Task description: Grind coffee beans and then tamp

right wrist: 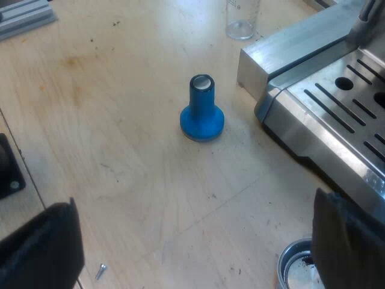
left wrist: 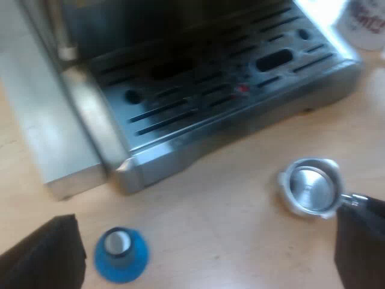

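Left gripper point(left wrist: 204, 256) and right gripper point(right wrist: 192, 253) both hang with fingers spread apart. The blue tamper point(right wrist: 202, 111) stands upright near the espresso machine point(right wrist: 337, 102), and the metal holder point(left wrist: 310, 186) lies on the table point(left wrist: 228, 198). The mug point(left wrist: 364, 21) has red lettering that is unreadable.

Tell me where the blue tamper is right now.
In the right wrist view the blue tamper stands upright on the wooden table, just off a corner of the espresso machine, with the measuring glass beyond it; nothing touches it.
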Robot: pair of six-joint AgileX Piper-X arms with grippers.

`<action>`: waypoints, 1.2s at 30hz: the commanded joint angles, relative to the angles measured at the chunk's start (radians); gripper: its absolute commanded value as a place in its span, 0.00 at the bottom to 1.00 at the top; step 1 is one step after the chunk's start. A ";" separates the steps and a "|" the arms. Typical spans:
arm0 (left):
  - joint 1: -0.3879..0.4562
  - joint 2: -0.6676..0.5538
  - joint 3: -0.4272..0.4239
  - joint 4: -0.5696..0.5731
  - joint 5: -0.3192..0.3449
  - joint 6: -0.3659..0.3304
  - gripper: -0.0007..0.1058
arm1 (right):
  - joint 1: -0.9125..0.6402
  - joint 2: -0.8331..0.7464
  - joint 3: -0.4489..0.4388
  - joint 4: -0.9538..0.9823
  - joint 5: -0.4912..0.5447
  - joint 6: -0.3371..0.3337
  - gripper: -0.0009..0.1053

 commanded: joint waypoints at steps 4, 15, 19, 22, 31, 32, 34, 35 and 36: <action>0.148 0.026 -0.008 0.079 -0.007 0.108 0.81 | 0.000 0.089 0.085 -0.290 0.006 -0.024 0.74; 0.156 0.205 -0.008 0.067 -0.040 0.141 0.81 | 0.000 0.138 0.111 -0.342 0.006 -0.024 0.74; 0.156 0.301 -0.008 0.046 -0.056 0.149 0.81 | 0.000 0.138 0.111 -0.342 0.006 -0.024 0.74; 0.156 0.378 -0.008 0.048 -0.056 0.171 0.81 | 0.000 0.138 0.111 -0.342 0.006 -0.024 0.74; 0.156 0.569 -0.008 0.015 -0.033 0.224 0.79 | 0.000 0.138 0.111 -0.342 0.006 -0.024 0.74; 0.156 0.580 -0.008 0.006 -0.033 0.224 0.78 | 0.000 0.138 0.111 -0.342 0.006 -0.024 0.74; 0.156 0.615 -0.008 -0.016 -0.028 0.223 0.72 | 0.000 0.138 0.111 -0.342 0.006 -0.024 0.74; 0.156 0.624 -0.008 -0.021 -0.028 0.223 0.71 | 0.000 0.138 0.111 -0.342 0.006 -0.024 0.74; 0.151 0.640 -0.008 -0.028 -0.024 0.223 0.69 | 0.000 0.138 0.111 -0.342 0.006 -0.024 0.74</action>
